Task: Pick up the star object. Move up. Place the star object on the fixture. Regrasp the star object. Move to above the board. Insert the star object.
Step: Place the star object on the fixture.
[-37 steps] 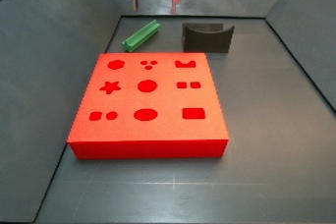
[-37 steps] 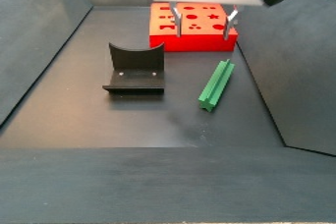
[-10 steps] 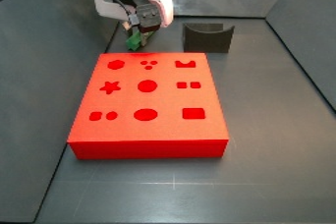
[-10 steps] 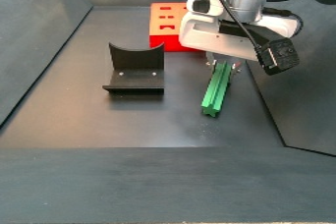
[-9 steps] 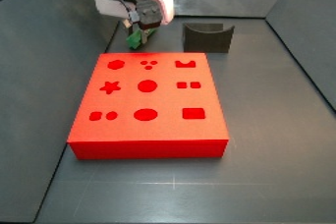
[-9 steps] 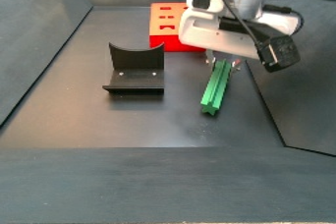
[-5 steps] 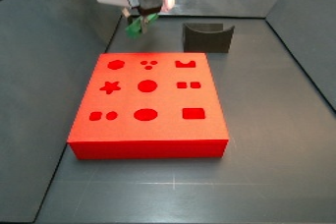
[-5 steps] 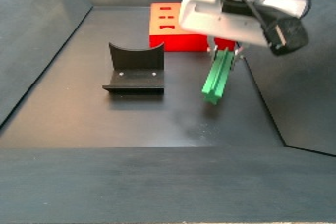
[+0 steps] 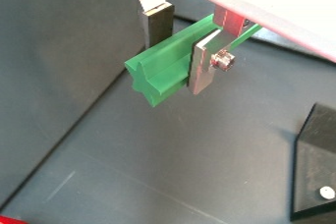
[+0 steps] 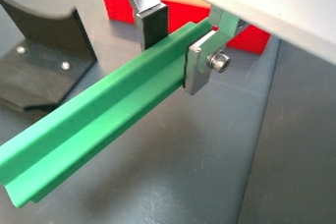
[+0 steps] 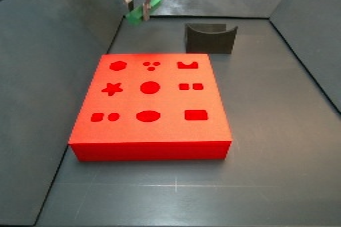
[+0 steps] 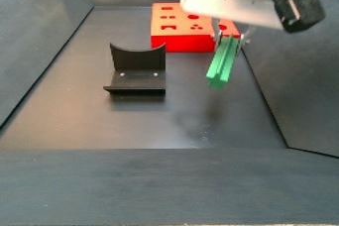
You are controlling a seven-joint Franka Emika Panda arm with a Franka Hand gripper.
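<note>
Gripper (image 9: pixel 182 46) is pinching the bright green, smooth ridged plastic-looking star object (image 9: pixel 168 63) in a wrist view, silver fingers (image 10: pixel 199 63) clamping its long bar. Side view: it's hanging clear above the floor near the flat red board (image 11: pixel 150 108). Looks like the move-up step; it's being carried away from the dark notched fixture (image 12: pixel 135 69).
</note>
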